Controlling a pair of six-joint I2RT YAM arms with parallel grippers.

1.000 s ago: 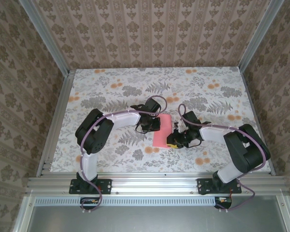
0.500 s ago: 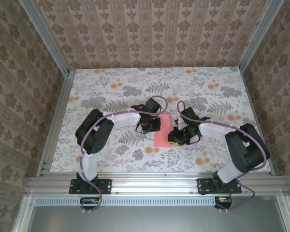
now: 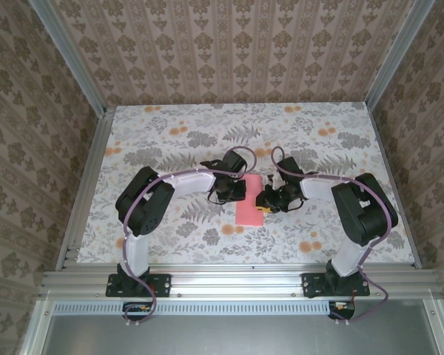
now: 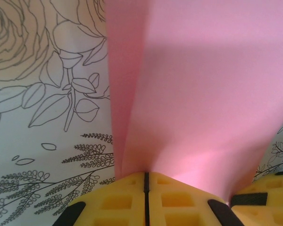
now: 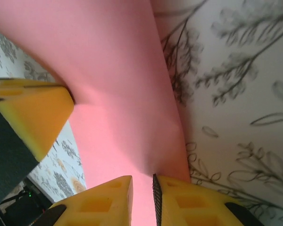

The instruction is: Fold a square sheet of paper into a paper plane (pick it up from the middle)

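Swung inward, my right claw, unlike the clenched left claw, is part open over the narrowed square sheet of paper; folding looks barely begun.

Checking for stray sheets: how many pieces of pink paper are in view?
1: the pink sheet at the centre of the table, pinched by the left gripper, with the right gripper part open at it. Another could hide under it.

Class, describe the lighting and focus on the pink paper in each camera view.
Left wrist view: a soft shadow band crosses the upper part of the thin pink-red sheet of paper, with brighter paper below it. Right wrist view: the grey floral tablecloth prints blur at upper right. Top view: flat, even light, no glare.
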